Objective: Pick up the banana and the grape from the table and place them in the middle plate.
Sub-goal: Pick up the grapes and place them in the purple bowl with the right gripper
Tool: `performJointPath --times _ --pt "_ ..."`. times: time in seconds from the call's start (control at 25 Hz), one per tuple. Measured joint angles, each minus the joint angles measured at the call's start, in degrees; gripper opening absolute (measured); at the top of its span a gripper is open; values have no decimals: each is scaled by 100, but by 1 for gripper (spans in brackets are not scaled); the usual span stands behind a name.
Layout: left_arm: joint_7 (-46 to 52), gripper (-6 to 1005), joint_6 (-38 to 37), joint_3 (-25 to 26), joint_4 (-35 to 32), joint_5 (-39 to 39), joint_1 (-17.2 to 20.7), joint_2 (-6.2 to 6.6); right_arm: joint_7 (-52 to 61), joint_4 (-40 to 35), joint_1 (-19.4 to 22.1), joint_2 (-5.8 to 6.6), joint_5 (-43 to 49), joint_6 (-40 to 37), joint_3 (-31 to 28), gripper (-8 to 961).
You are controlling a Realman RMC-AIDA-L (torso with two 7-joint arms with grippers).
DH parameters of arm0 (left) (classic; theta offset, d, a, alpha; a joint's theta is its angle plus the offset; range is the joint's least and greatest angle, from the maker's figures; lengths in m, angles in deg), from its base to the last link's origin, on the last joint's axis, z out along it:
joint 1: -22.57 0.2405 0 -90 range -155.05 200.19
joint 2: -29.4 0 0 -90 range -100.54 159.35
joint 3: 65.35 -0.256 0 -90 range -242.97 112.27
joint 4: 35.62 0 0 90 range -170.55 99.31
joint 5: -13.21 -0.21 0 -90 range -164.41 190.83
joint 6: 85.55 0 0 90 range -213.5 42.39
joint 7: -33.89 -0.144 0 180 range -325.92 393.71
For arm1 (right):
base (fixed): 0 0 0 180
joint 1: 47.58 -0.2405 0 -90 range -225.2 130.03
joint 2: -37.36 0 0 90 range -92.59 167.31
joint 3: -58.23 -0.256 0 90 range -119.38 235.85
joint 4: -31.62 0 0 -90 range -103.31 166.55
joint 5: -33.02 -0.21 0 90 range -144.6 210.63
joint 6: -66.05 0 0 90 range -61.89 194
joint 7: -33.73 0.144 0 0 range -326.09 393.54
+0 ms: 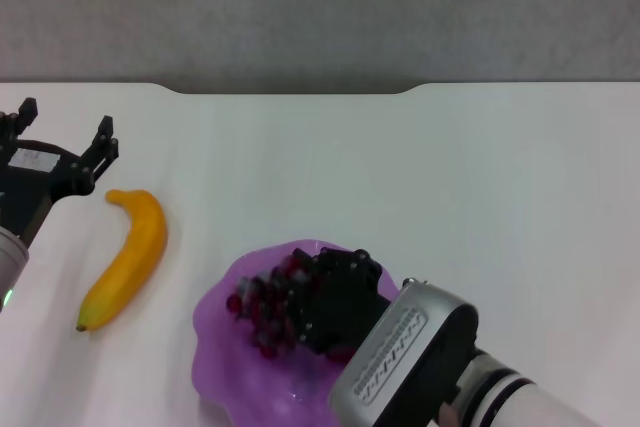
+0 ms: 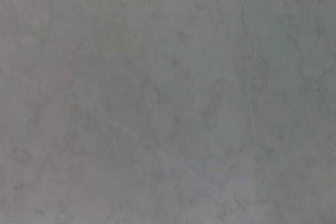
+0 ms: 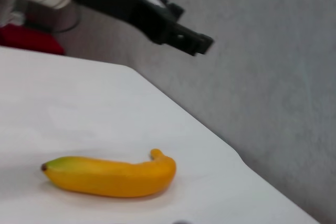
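Right tool [image 1: 300, 309] over the purple plate [image 1: 215, 342], pinching the grapes [image 1: 258, 312]. Banana [image 1: 128, 257] lies on the worktop [image 1: 400, 177], beside the plate. Left tool [image 1: 62, 142] spread, above the banana's stem end. Risk: an off-centre release could roll the bunch over the shallow rim.

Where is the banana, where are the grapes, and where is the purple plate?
banana [image 1: 128, 257]: head view, middle of its yellow body.
grapes [image 1: 262, 309]: head view, the dark red cluster above the plate.
purple plate [image 1: 215, 347]: head view, bare left part near its wavy rim.
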Motion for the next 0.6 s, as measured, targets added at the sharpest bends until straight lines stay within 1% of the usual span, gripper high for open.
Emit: performJointPath --times 0.12,0.24,0.48,0.6 --pt "-1 880 0 0 0 0 -5 0 377 -87 -36 11 28 -2 -67 291" --pt "-2 880 0 0 0 0 -7 0 421 -174 -60 3 37 -4 -89 302" --pt "-2 880 0 3 0 0 -8 0 419 -225 -89 -8 37 -4 -92 536" --pt "-3 881 0 3 0 2 -8 0 354 -216 -90 1 66 -74 -99 672"
